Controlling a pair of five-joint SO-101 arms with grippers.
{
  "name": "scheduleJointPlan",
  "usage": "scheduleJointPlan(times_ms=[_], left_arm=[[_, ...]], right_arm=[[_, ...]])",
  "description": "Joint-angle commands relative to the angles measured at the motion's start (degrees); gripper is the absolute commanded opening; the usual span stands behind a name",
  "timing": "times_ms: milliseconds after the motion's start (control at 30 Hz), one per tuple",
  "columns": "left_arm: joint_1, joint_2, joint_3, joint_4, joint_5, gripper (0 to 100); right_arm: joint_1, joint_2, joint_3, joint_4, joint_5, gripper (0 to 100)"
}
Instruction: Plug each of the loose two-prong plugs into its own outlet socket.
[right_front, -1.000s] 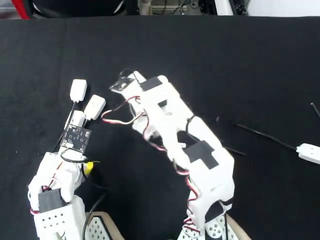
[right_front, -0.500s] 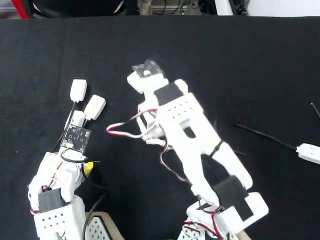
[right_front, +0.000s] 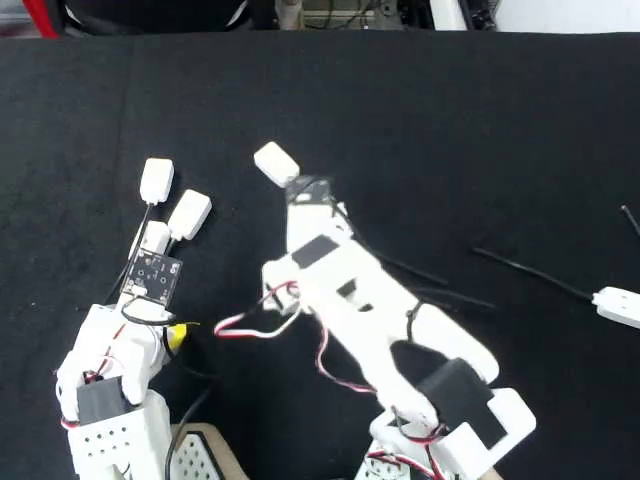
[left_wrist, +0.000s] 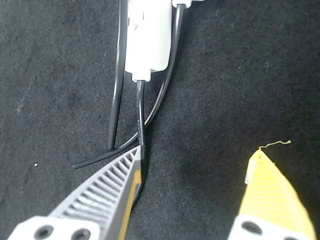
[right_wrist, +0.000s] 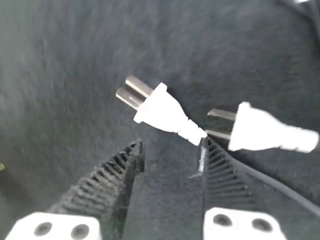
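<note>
From above, a white socket block lay out on the black cloth (right_front: 450, 100), and I took my bearings from it. The right gripper (right_front: 300, 186) sat just short of that block, nose toward it. From up there I couldn't make out its fingers. Off toward the left arm's (right_front: 110, 400) side of the block lay a pair of white cord blocks (right_front: 189, 213), side by side, with that arm pointing at them. Well away on the block's other side, at the cloth's edge, was another white cord end (right_front: 617, 303).

Through the left wrist camera, the left gripper (left_wrist: 200, 152) had its fingers wide apart, one grey (left_wrist: 100, 200) and one yellow (left_wrist: 267, 192), with bare cloth between them. A white cord block (left_wrist: 148, 37) lay beyond the tips, nearer the grey finger's line. Its black lead (left_wrist: 141, 115) ran back to the grey fingertip and passed along its inner edge.

Through the right wrist camera, the two dark fingers (right_wrist: 125, 170) stood apart and held nothing. A plug lay just past the tips, not in the gap. Its prongs pointed away, and its tail end sat at one fingertip, touching it as near as I could tell. A second plug (right_wrist: 265, 130) lay close beside the first, outside the fingers, with its prongs toward the first plug.
</note>
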Motion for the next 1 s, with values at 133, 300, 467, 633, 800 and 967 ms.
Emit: scheduleJointPlan(times_ms=[133, 300, 467, 633, 800, 967], left_arm=[[-0.04, -0.09, 1.10, -0.26, -0.53, 33], [-0.04, -0.09, 1.10, -0.26, -0.53, 33], [-0.04, -0.09, 1.10, -0.26, -0.53, 33], [-0.04, -0.09, 1.10, -0.26, -0.53, 33], [-0.04, -0.09, 1.10, -0.26, -0.53, 33], [-0.04, -0.09, 1.10, -0.26, -0.53, 33]], right_arm=[[3.34, -1.36, -0.04, -1.93, 22.07, 18.0], [4.66, 0.13, 2.77, -8.53, 29.98, 17.7], [4.92, 7.34, 1.54, -9.76, 39.65, 17.7], [4.84, 13.93, -6.46, 0.00, 44.04, 17.3], [5.10, 14.90, -12.88, 7.74, 43.60, 1.0], [4.92, 14.81, -15.34, 14.33, 48.00, 1.2]])
